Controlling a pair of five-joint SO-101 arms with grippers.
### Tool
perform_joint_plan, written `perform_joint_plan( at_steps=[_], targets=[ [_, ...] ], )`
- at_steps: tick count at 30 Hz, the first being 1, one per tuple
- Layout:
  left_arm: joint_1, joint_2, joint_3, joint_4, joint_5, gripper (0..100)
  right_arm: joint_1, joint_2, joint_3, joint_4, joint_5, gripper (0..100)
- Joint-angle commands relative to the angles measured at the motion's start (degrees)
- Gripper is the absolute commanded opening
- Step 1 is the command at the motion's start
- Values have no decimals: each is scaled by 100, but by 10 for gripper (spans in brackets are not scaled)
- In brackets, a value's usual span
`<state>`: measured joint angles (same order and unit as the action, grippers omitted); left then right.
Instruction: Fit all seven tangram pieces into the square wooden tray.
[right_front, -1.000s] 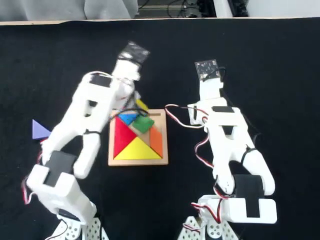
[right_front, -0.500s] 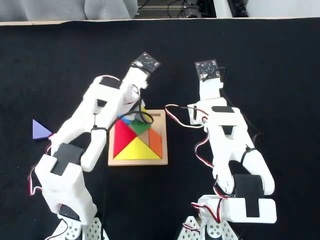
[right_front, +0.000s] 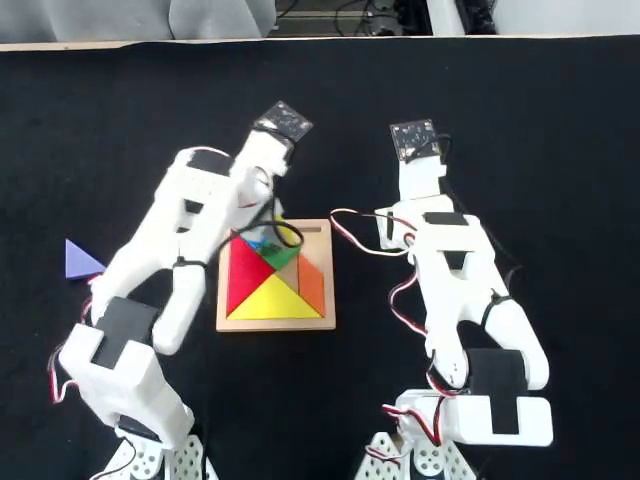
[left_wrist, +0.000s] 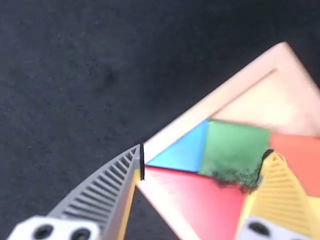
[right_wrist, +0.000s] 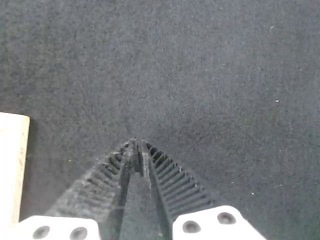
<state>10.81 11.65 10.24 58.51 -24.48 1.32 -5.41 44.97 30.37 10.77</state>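
Holds the left gripper (left_wrist: 205, 152) low over the far left corner of the tray (right_front: 275, 324), jaws spread wide and gripping nothing, with the blue triangle (left_wrist: 182, 150) and green square (left_wrist: 235, 150) lying between the fingers; likely placed so for nudging those two home against the rim. Cannot tell whether the square sits flat. Parks the right gripper (right_wrist: 135, 147) over bare cloth just beside the tray, jaws pressed together on nothing, presumably to stay out of the other arm's way. Counting in the tray from above: red triangle (right_front: 240, 280), yellow triangle (right_front: 272, 300) and orange piece (right_front: 313, 285) packed along the left, near and right sides, with bare wood showing toward the far right corner. Leaves the purple triangle (right_front: 80, 260) on the cloth, well apart from the tray on the left arm's side. Judging by that stray and the open corner, not finished; fetching the purple one looks like left-arm work, being nearest.
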Motion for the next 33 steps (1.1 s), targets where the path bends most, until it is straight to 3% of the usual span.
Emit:
perform_joint_plan(
  at_steps=[1,8,23,31,33],
  targets=[
    [418,-316,-48,62,607,360,35,-40,-356,-105,-9,11],
    [295,-97,145,-343,369,360,35,-40,-356,-105,-9,11],
    [-303,237,286,-360,88,360,26,-40,-356,-105,0,11],
    [-303,-624,75,229,26,360,26,-40,-356,-105,0,11],
    [-259,-932,145,53,35,360,26,-40,-356,-105,0,11]
  ],
)
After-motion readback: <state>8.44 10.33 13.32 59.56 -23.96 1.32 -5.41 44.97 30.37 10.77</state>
